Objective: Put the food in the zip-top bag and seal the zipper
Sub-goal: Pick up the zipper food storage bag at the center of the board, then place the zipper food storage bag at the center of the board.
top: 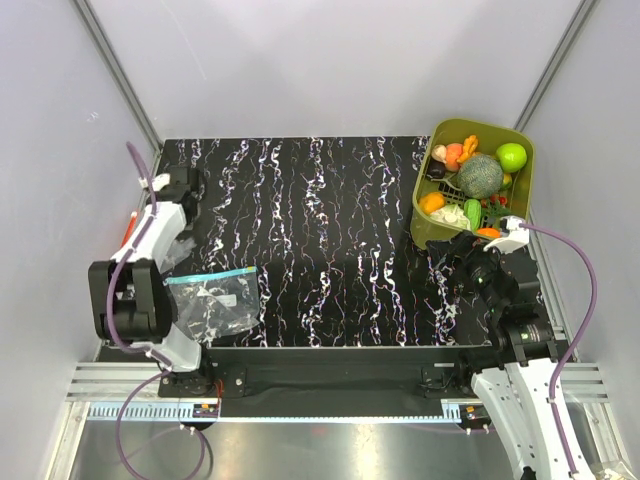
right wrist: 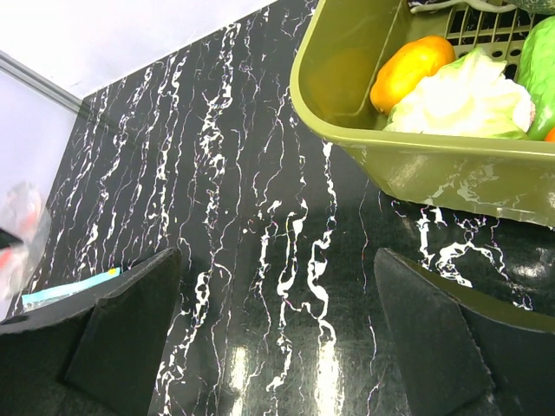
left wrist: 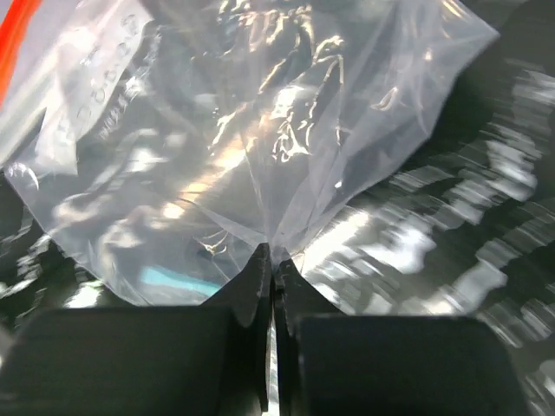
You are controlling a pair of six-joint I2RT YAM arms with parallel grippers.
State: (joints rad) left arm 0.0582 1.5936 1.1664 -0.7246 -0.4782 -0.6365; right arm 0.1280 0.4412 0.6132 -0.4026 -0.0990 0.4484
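Observation:
My left gripper [left wrist: 273, 260] is shut on a pinched fold of the zip-top bag [left wrist: 260, 130], a crinkly clear bag lifted in front of the left wrist camera. Its red-orange zipper [left wrist: 16, 35] shows at the top left corner, and from above the zipper [top: 128, 230] peeks out beside the left arm. The food sits in the olive-green tub [top: 428, 225]: a netted melon [top: 481, 175], a green apple [top: 511, 156] and an orange [right wrist: 409, 69] among several pieces. My right gripper [right wrist: 277, 338] hangs open over the bare table, just in front of the tub [right wrist: 416, 165], holding nothing.
A second clear bag with a teal-blue strip [top: 215, 298] lies flat at the table's near left, by the left arm's base. The black marbled table [top: 320, 220] is walled on three sides. The tub stands at the far right corner.

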